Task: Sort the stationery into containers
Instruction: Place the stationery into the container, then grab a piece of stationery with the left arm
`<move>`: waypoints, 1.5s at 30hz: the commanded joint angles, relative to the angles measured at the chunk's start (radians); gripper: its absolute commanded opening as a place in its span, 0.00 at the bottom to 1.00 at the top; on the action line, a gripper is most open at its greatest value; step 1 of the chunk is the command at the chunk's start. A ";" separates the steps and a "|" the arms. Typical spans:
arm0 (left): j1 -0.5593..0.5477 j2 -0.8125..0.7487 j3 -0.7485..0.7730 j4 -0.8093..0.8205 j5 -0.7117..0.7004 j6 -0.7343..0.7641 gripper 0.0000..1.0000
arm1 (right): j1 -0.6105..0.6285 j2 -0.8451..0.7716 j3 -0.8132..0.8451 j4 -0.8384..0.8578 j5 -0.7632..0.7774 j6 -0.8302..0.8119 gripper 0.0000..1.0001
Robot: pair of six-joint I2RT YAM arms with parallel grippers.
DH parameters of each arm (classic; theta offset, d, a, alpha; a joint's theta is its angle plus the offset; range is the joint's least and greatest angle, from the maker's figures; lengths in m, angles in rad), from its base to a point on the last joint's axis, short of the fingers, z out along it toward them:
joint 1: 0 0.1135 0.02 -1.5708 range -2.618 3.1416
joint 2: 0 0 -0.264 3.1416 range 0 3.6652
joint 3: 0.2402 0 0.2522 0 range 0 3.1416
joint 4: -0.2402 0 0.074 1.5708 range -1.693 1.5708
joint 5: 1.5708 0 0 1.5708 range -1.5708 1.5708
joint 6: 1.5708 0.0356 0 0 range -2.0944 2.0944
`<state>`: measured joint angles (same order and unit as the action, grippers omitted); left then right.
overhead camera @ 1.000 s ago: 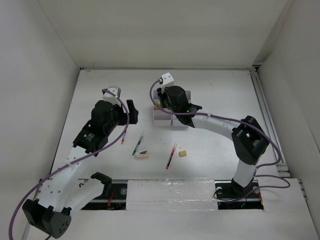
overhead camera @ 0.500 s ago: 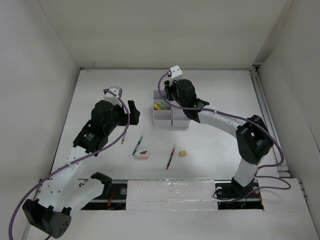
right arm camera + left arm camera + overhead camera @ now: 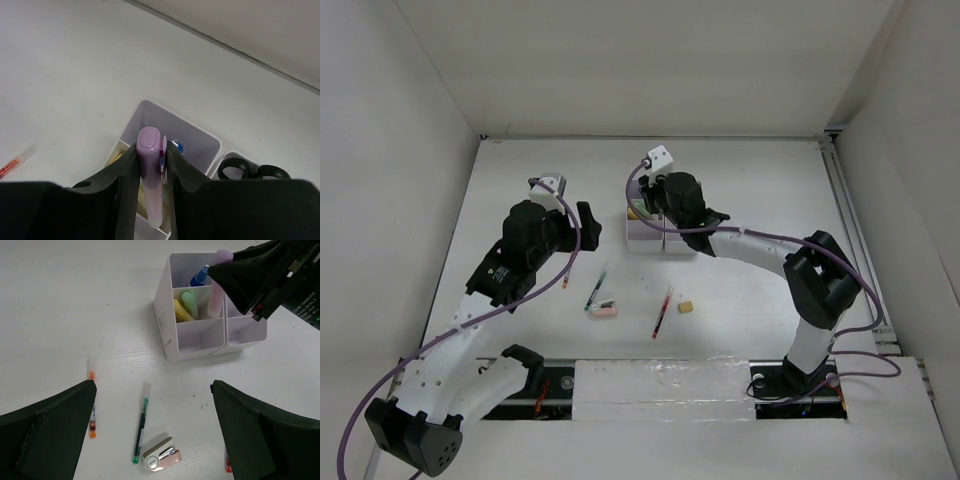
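The white table (image 3: 760, 180) carries a white organiser (image 3: 197, 337) toward its far side. Over it hangs the right gripper (image 3: 151, 165), its fingers pinched on an upright pink marker (image 3: 151, 182) whose lower end dips into the middle compartment beside a yellow tube (image 3: 182, 311) and a green marker (image 3: 190, 301). A blue-capped tube (image 3: 200, 276) stands in the compartment behind, and black-handled scissors (image 3: 252, 170) in the next column. The left gripper (image 3: 153, 385) hovers spread wide and empty above the table. Below it lie a green pen (image 3: 141, 427), an orange-tipped pen (image 3: 92, 415) and a pink stapler (image 3: 161, 456); a red pen (image 3: 662, 312) lies just beside a tan eraser (image 3: 686, 307)
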<state>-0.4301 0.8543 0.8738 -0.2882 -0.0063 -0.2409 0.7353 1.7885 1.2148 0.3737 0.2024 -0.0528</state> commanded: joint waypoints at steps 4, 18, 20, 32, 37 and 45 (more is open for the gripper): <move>0.002 -0.004 -0.004 0.032 0.019 0.011 1.00 | 0.012 0.006 -0.008 0.083 0.015 0.011 0.06; 0.002 -0.014 -0.004 0.032 0.037 0.020 1.00 | 0.021 -0.020 -0.090 0.137 0.058 0.021 0.67; 0.002 -0.014 -0.004 0.032 0.037 0.020 1.00 | 0.032 -0.050 -0.116 0.165 0.058 0.021 0.71; 0.002 0.035 -0.004 0.011 -0.058 -0.038 1.00 | 0.176 -0.376 -0.195 0.067 0.259 0.145 1.00; 0.002 0.066 -0.004 -0.026 -0.239 -0.124 1.00 | 0.196 -0.533 -0.234 -0.085 0.284 0.228 1.00; 0.002 0.265 -0.004 -0.107 -0.253 -0.110 1.00 | 0.205 -0.728 -0.256 -0.312 0.204 0.271 1.00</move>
<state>-0.4301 1.0306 0.8639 -0.3412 -0.2317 -0.3424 0.9306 1.1114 0.9588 0.1673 0.4286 0.1776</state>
